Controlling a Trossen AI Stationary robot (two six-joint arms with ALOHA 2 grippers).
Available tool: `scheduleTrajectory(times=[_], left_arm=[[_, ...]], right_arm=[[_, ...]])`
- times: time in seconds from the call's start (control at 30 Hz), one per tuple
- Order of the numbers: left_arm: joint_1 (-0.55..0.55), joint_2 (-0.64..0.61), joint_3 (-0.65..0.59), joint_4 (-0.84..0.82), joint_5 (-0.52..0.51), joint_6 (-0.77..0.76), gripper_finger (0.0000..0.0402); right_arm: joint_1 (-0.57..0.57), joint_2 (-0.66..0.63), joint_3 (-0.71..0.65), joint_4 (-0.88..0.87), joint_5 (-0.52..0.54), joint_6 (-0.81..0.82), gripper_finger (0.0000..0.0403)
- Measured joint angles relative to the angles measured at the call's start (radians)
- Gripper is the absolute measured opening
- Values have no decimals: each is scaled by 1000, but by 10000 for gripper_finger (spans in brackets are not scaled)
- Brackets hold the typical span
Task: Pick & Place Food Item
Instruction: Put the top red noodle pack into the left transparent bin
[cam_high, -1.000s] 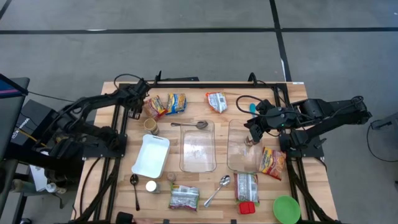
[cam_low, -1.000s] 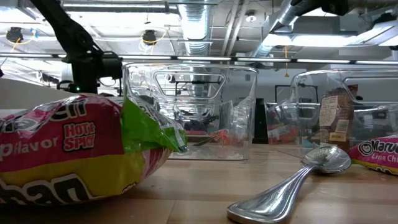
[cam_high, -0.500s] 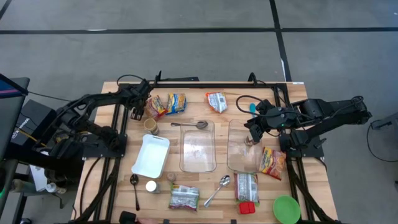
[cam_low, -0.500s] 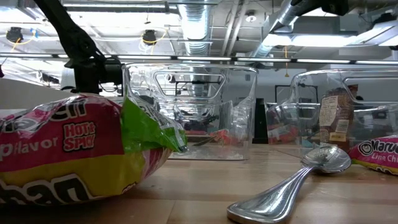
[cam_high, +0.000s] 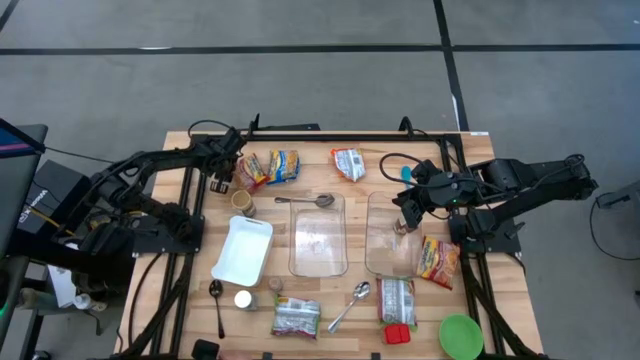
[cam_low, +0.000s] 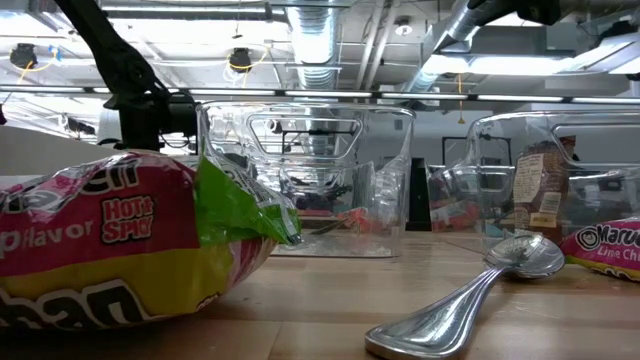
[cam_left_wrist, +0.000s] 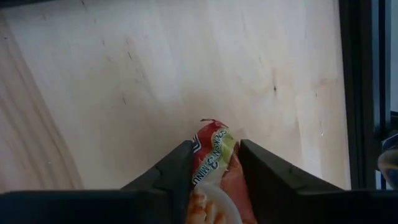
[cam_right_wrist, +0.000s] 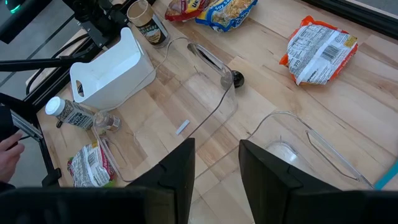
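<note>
A red noodle packet (cam_high: 250, 170) lies at the table's far left, beside a yellow-and-blue packet (cam_high: 283, 165). My left gripper (cam_high: 228, 178) stands at the red packet's left end, tipped steeply down and closing on it; in the left wrist view the packet (cam_left_wrist: 212, 163) fills the gap of that gripper (cam_left_wrist: 214, 146). My right gripper (cam_high: 403, 207) hangs open above the right of two clear containers (cam_high: 392, 235), with nothing between its fingers (cam_right_wrist: 216, 144). My left gripper is closing on the red packet's end nearest the table's left edge (cam_left_wrist: 211, 138) between its two fingers. The packet's tip sticks out just past the fingertips. The fingers come from above, slanting down, and the packet lies on the wooden table.
A second clear container (cam_high: 319, 235) stands at the middle and a white tray (cam_high: 243, 248) to its left. More packets (cam_high: 349, 163), (cam_high: 440, 258), (cam_high: 397, 298), (cam_high: 296, 316), spoons (cam_high: 305, 201), (cam_high: 348, 306), a cup (cam_high: 243, 203) and a green bowl (cam_high: 460, 335) lie around.
</note>
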Motion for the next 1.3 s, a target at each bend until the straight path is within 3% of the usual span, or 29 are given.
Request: scheduleTrajectory(times=[0.5,0.97,1.3], left_arm=[[0,0,0,7,3,0,28],[0,-65,0,16,5,11,47],[0,-163,0,7,-25,118,10]], right_arm=[[0,0,0,0,0,0,119],[0,0,0,0,0,0,119],[0,0,0,0,0,0,119]])
